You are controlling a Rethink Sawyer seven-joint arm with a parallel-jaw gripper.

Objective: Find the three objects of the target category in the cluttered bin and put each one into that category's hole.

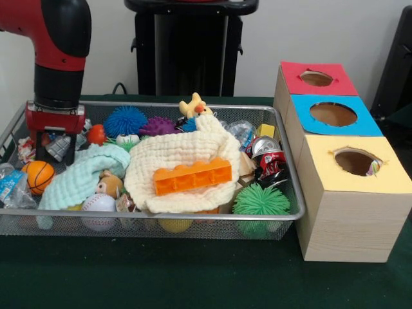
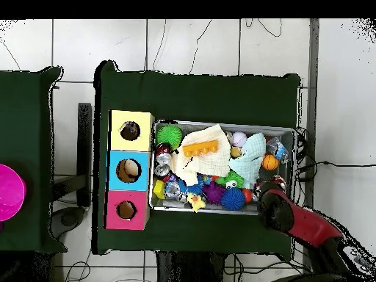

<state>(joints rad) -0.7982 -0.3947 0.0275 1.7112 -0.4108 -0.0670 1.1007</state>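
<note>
No legible brand on the crushed red can (image 1: 268,161), lettering too small to read. Gripper (image 1: 54,143) down in the wire bin (image 1: 291,193) at its end farthest from the boxes, red body low over a silvery wrapped piece (image 1: 58,147); fingers hidden among the clutter, so cannot tell how wide they stand or whether anything is held. Packed tight in there: orange brick (image 1: 192,176) on a cream cloth (image 1: 174,161), mint cloth (image 1: 80,175), small basketball (image 1: 39,175), baseball (image 1: 98,205), green spiky ball (image 1: 260,201), blue spiky ball (image 1: 125,120), yellow duck (image 1: 193,105) by the far rim. Beside the bin, 3 wooden boxes with holes: red top (image 1: 315,78), blue top (image 1: 333,114), yellow top (image 1: 356,162). Bare green counter (image 1: 161,277) along the near edge.
</note>
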